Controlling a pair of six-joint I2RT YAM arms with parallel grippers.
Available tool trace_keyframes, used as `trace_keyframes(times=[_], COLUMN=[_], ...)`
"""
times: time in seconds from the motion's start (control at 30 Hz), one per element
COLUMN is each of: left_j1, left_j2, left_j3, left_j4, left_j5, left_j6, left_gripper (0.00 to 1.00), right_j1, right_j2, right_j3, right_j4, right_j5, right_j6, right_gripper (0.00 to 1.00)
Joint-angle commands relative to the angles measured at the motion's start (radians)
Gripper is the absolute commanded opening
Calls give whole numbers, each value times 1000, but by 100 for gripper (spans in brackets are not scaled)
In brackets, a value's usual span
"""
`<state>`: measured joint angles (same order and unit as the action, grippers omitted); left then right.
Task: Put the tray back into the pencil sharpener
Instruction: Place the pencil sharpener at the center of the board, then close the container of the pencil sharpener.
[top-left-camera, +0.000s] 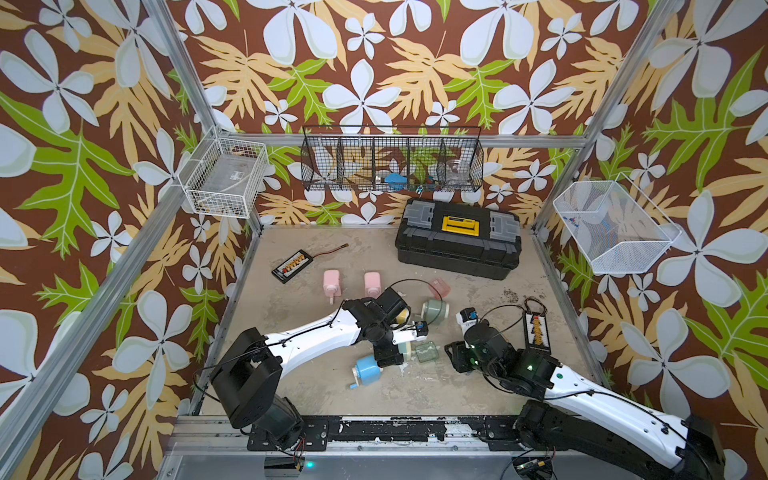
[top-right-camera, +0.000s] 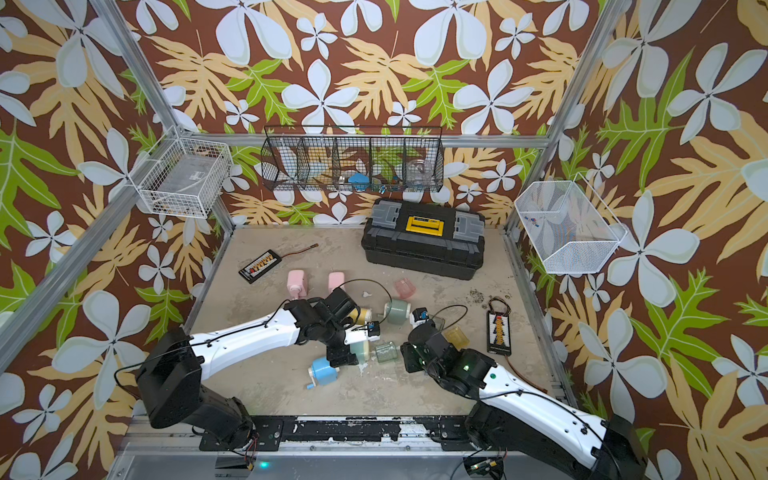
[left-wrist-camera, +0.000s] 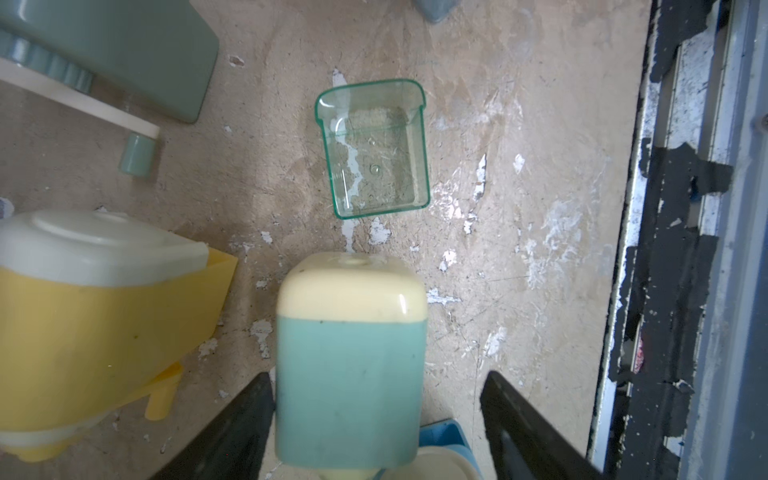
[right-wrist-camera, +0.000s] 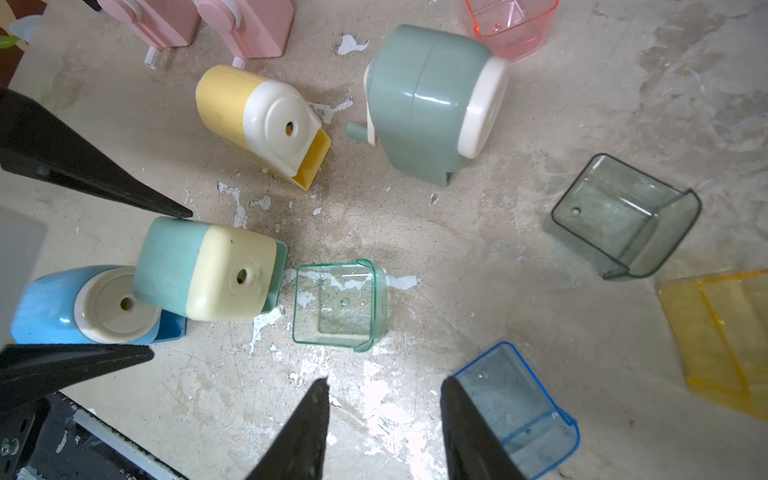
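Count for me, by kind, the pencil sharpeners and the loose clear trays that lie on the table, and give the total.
Plastic pencil sharpeners: 6 (pink sharpener, second pink sharpener, yellow sharpener, grey-green sharpener, teal-and-cream sharpener, blue sharpener)
Clear plastic trays: 5 (pink tray, green tray, grey tray, yellow tray, blue tray)
Total: 11

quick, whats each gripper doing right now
left gripper: open, fingers either side of the teal sharpener, not clamped on it.
right gripper: open, holding nothing.
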<state>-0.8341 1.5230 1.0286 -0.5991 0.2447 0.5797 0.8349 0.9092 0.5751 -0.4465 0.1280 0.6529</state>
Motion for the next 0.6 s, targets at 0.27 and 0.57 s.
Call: trace_keyframes(times=[0.27,0.57], left_j1=[29,38], left_j2=[-98,-50], left_j3=[-128,-126], left_j4=[181,211], left_j5=[62,35], left_j6=[31,12], left_gripper=[80,80], right_j1=[-44,-54], right_j2=[220,355], right_j3=[55,93], right_j4=[102,131], right_j5=[-117,-58], right_j6=[-105,-99], right_gripper=[47,45])
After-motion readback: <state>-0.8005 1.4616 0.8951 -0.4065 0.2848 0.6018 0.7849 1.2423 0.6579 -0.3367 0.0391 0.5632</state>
